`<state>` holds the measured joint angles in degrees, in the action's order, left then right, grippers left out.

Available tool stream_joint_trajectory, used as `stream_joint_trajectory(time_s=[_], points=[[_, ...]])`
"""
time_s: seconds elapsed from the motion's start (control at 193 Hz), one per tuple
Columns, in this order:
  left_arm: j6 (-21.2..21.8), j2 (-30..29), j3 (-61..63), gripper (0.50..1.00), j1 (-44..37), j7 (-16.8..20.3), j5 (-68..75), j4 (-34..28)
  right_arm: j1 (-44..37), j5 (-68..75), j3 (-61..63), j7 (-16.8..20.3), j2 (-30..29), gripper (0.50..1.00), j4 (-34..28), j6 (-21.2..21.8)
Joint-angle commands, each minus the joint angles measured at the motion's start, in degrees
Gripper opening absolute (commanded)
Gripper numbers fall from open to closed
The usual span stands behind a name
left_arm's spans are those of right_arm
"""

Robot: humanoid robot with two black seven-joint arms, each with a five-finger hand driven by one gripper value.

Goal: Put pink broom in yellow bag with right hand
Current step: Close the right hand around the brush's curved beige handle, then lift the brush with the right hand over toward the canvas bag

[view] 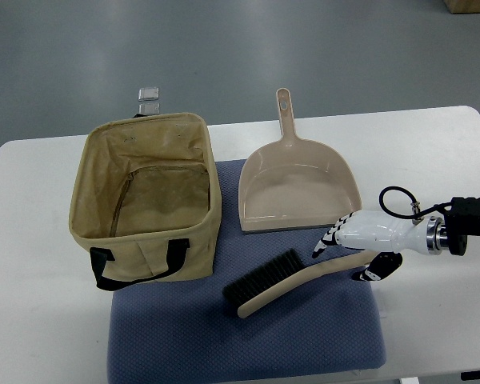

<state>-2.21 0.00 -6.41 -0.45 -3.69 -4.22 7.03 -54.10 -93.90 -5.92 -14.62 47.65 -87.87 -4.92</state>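
The pink broom [284, 282], a hand brush with black bristles and a pale pink handle, lies flat on the blue mat [224, 336], bristles toward the bag. The yellow bag [148, 204] stands open at the left, with nothing visible inside and its black handles hanging at the front. My right hand [344, 262] comes in from the right and sits over the end of the broom's handle. Its fingers [330, 237] are stretched out on the far side of the handle and its thumb [378, 270] is on the near side. They straddle the handle without closing on it.
A pink dustpan [298, 188] lies just behind the broom and hand, its handle pointing away. The white table [40, 320] extends around the mat. A small clear clip [149, 94] shows behind the bag.
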Motion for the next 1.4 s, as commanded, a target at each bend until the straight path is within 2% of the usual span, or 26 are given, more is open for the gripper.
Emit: stream_joint_trajectory(time_s=[0.0, 0.394, 0.632, 0.694, 0.922, 1.129, 1.393], points=[[0.0, 0.0, 0.0, 1.0, 0.0, 0.0, 0.0, 0.0, 0.2, -0.1, -0.1, 1.1, -0.3, 0.77, 0.2, -0.4], [0.0, 0.0, 0.0, 1.0, 0.0, 0.0, 0.0, 0.0, 1.4, -2.3, -1.1, 1.3, -1.9, 0.688, 2.1, -1.9], [0.0, 0.0, 0.0, 1.0, 0.0, 0.0, 0.0, 0.0, 1.5, -3.3, -1.1, 1.3, -2.4, 0.564, 3.6, -3.1], [0.0, 0.0, 0.0, 1.0, 0.0, 0.0, 0.0, 0.0, 1.6, -3.4, -1.1, 1.3, -2.6, 0.5, 4.2, -3.2], [0.0, 0.0, 0.0, 1.0, 0.0, 0.0, 0.0, 0.0, 0.6, -2.6, -0.5, 1.2, -1.6, 0.5, 5.2, -6.8], [0.0, 0.0, 0.0, 1.0, 0.0, 0.0, 0.0, 0.0, -4.1, -1.9, -0.3, 0.5, 1.7, 0.5, 5.3, -11.1], [0.0, 0.0, 0.0, 1.0, 0.0, 0.0, 0.0, 0.0, -11.8, 7.0, -0.2, -1.6, 6.0, 0.5, 5.3, -11.9]])
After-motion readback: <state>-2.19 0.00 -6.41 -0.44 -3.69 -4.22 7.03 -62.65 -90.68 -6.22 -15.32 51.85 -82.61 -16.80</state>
